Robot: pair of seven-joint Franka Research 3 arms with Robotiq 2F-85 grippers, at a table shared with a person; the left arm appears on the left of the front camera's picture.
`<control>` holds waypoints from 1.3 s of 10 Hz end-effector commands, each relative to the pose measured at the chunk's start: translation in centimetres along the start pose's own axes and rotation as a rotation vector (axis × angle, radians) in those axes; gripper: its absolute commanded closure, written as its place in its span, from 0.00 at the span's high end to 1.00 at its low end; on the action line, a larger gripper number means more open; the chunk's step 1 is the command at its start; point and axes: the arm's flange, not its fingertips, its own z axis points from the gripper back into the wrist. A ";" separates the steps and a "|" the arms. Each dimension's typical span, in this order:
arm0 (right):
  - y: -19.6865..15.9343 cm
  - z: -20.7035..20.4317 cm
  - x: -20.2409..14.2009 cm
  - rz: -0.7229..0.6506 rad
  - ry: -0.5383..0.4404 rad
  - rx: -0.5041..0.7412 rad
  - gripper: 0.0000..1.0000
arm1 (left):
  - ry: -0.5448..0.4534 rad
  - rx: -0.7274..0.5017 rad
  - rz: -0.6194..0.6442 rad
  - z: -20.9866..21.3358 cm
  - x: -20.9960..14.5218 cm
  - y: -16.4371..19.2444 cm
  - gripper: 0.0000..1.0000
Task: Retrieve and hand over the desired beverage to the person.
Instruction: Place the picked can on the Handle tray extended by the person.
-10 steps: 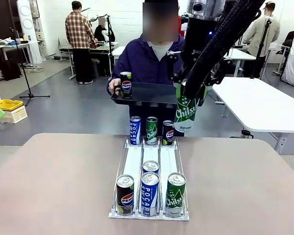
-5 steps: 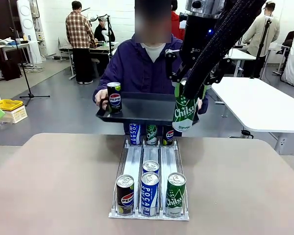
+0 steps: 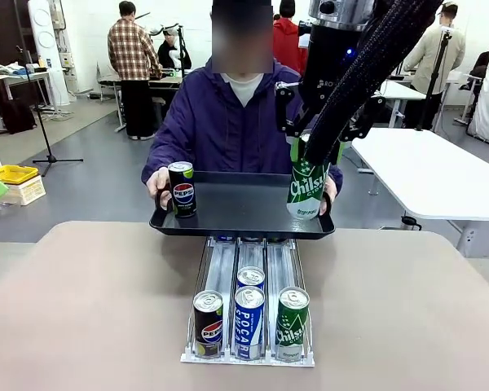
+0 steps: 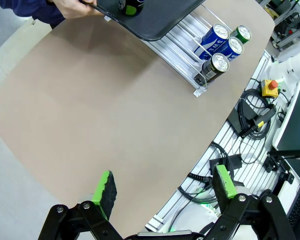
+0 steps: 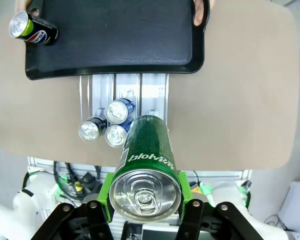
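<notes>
- Nearest the robot, a clear three-lane can rack [image 3: 248,269] sits on the beige table [image 3: 90,309]. At its near end stand a Pepsi can [image 3: 209,324], two blue Pocari cans [image 3: 248,322] one behind the other, and a green Chilsung can [image 3: 292,323].
- The left gripper [image 4: 163,192] hangs high over the table's edge with its green-padded jaws spread wide and nothing between them. It is well apart from the rack and plays no part in this step.
- Just past the rack, the person [image 3: 228,122] in a dark navy-purple jacket holds out a black tray [image 3: 244,208] at the table's far edge, one hand on each side. A second, black Pepsi can [image 3: 182,189] stands at the tray's left end, by the person's hand [image 3: 159,186].
- The right gripper [image 3: 314,138] is clamped on a tall green Chilsung can [image 3: 307,183], the drink being handed over. The can hangs upright over the tray's right end, near the person's other hand [image 3: 332,186]; whether its base touches the tray I cannot tell.
- In the right wrist view, the can [image 5: 146,170] sits squarely between the green pads.
- To do this step well, I judge the can should come straight down onto bare tray, staying upright, clear of the fingers on the rim.
- The jaws should open only once the base rests flat, then lift straight up.
</notes>
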 end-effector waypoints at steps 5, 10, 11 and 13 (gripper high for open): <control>-0.4 0.2 -0.3 -0.010 -0.011 -0.007 0.00 | -0.003 -0.009 -0.013 0.2 -0.1 0.1 1.00; 0.0 0.0 0.0 0.000 0.000 0.000 0.58 | -0.003 -0.009 -0.013 0.2 -0.1 0.1 1.00; 0.4 0.2 2.2 -0.008 0.035 0.014 0.58 | -0.003 -0.009 -0.013 0.2 -0.1 0.1 1.00; 1.4 0.1 6.2 -0.015 0.071 0.025 0.58 | -0.003 -0.009 -0.013 0.2 -0.1 0.1 1.00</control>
